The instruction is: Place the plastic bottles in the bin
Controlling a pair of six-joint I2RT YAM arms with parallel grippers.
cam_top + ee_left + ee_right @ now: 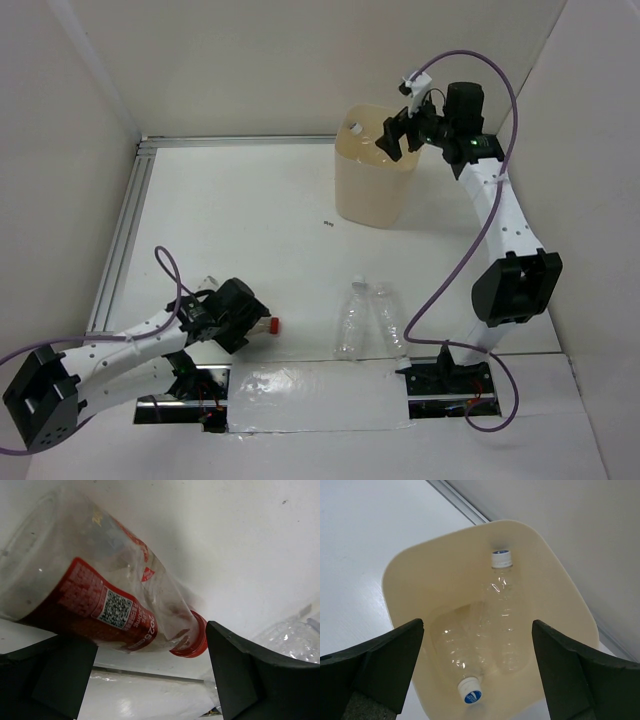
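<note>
The beige bin stands at the back right. My right gripper hangs open and empty over its rim. In the right wrist view the bin holds two clear bottles, one upright-leaning and one with a white-and-blue cap, below my open gripper. My left gripper is open at the near left, around the red-capped bottle, which lies on the table. In the left wrist view this red-labelled bottle lies between and just beyond the open fingers. Two clear bottles lie side by side at the near middle.
An aluminium rail runs along the left and back edges of the white table, with white walls around. A shiny taped strip lies at the near edge between the arm bases. A small black mark is near the bin.
</note>
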